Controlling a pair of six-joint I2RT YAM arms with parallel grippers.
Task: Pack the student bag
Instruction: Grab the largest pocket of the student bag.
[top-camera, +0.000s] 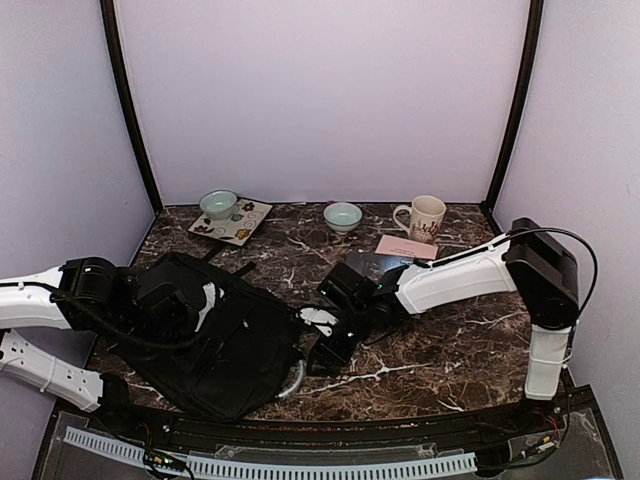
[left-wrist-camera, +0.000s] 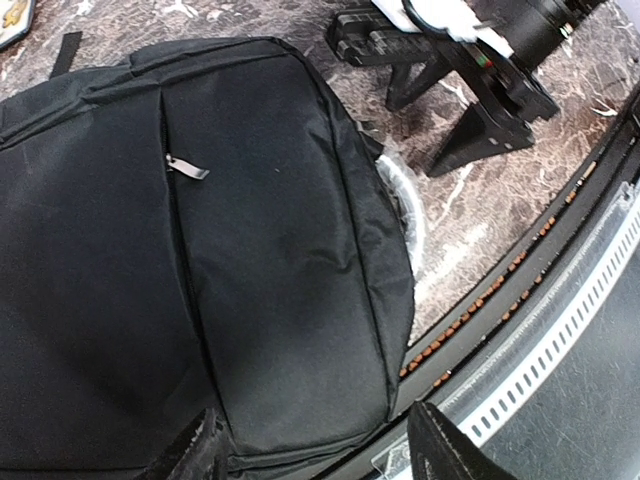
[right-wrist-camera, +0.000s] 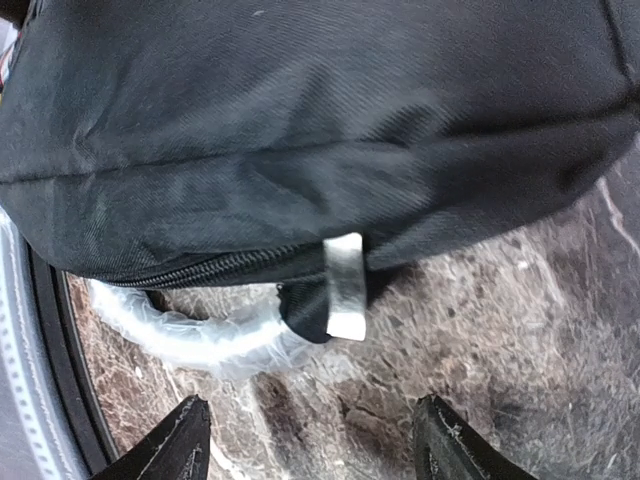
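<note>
The student bag (top-camera: 235, 345) is a large black fabric backpack lying flat at the left front of the marble table. Its grey-white handle (top-camera: 293, 380), wrapped in clear plastic, curves out at the right edge. My left gripper (top-camera: 175, 300) hovers over the bag, open and empty; the left wrist view shows the bag's front panel (left-wrist-camera: 200, 250), a silver zipper pull (left-wrist-camera: 187, 168) and my fingertips (left-wrist-camera: 440, 450) wide apart. My right gripper (top-camera: 325, 355) is open beside the bag's right edge. In the right wrist view, a silver zipper pull (right-wrist-camera: 345, 285) and the handle (right-wrist-camera: 200, 335) lie just ahead of its open jaws.
At the back stand two pale green bowls (top-camera: 218, 204) (top-camera: 343, 215), a patterned square plate (top-camera: 232, 222), a cream mug (top-camera: 425, 217) and a pink card (top-camera: 405, 246). A dark flat item (top-camera: 375, 265) lies by the right arm. The table's front edge (left-wrist-camera: 520, 270) is close to the bag.
</note>
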